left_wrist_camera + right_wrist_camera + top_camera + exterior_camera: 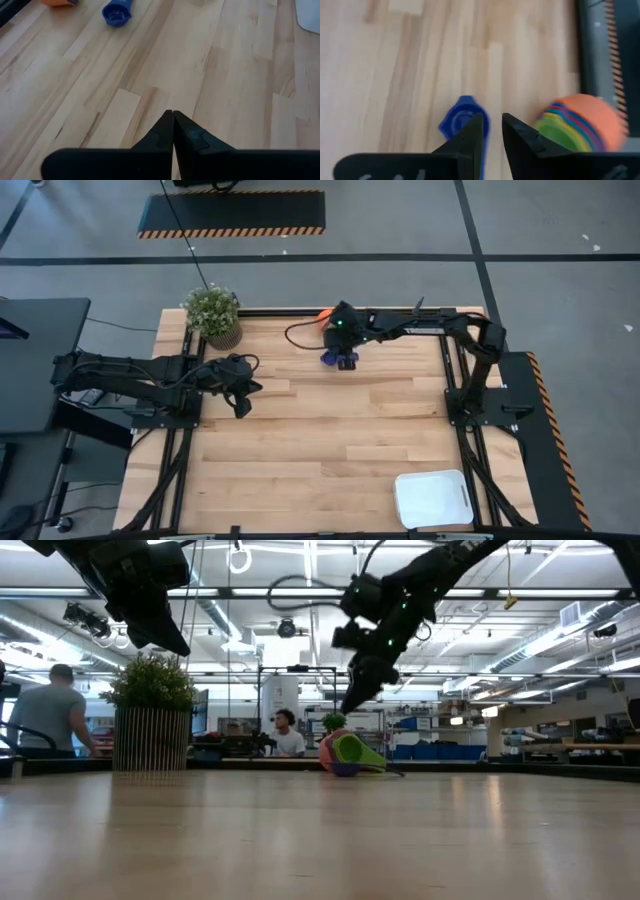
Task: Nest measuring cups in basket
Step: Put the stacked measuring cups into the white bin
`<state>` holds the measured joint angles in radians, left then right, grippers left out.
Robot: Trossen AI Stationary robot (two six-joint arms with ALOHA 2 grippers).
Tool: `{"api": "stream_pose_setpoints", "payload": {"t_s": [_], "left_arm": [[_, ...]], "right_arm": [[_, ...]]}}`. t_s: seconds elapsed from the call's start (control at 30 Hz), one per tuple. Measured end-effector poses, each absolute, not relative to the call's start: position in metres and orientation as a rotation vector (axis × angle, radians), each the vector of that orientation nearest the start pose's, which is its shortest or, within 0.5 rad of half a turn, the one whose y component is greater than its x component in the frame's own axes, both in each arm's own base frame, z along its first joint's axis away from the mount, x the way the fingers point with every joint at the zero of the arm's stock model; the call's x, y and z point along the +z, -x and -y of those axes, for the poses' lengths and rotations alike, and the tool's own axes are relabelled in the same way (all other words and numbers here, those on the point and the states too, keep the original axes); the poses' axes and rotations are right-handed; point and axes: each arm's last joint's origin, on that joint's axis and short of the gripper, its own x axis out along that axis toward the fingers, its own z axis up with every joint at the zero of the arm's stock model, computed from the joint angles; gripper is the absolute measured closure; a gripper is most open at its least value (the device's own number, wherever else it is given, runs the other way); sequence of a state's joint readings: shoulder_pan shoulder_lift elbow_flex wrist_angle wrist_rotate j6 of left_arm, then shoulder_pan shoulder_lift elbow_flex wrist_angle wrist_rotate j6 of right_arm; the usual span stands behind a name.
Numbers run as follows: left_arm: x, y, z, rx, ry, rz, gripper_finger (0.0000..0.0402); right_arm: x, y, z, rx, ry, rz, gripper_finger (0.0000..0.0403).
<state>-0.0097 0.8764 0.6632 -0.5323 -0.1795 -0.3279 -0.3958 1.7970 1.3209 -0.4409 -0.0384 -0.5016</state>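
A: Where were the measuring cups (580, 125)?

B: The nested stack lay on its side at the far table edge, orange outermost. 1 dark blue cup (460, 119) sat apart, just under the right gripper (492, 131), whose fingers stood slightly apart, holding nothing.

A: And around?

B: The potted plant (213, 315) stood at the far left corner. The basket (433, 498) waited at the near right. The left gripper (173, 129) hovered closed.

I count one dark blue measuring cup (462, 119) lying apart and one nested stack of measuring cups (580, 127). I also count one white basket (433, 499), one potted plant (213, 314) and two arms.
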Motion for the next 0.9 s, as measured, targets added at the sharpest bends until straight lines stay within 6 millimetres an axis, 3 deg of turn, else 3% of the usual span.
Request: {"api": "stream_pose_setpoints", "payload": {"t_s": [0.17, 0.4, 0.57, 0.73, 0.9], "left_arm": [[0.248, -0.174, -0.003, 0.282, 0.242, -0.708, 0.0388], [0.248, -0.174, -0.003, 0.281, 0.242, -0.707, 0.0388], [0.248, -0.174, -0.003, 0.281, 0.243, -0.705, 0.0388], [0.248, -0.174, -0.003, 0.28, 0.242, -0.704, 0.0388], [0.248, -0.174, -0.003, 0.28, 0.242, -0.703, 0.0388]], "right_arm": [[0.241, -0.344, 0.15, -0.171, 0.246, -0.95, 0.0306], [0.241, -0.342, 0.153, -0.161, 0.238, -0.948, 0.0226], [0.243, -0.34, 0.163, -0.21, 0.335, -0.954, 0.0182], [0.243, -0.337, 0.17, -0.258, 0.485, -1.019, 0.0175], [0.247, -0.336, 0.18, -0.266, 0.504, -0.972, 0.0178]]}}
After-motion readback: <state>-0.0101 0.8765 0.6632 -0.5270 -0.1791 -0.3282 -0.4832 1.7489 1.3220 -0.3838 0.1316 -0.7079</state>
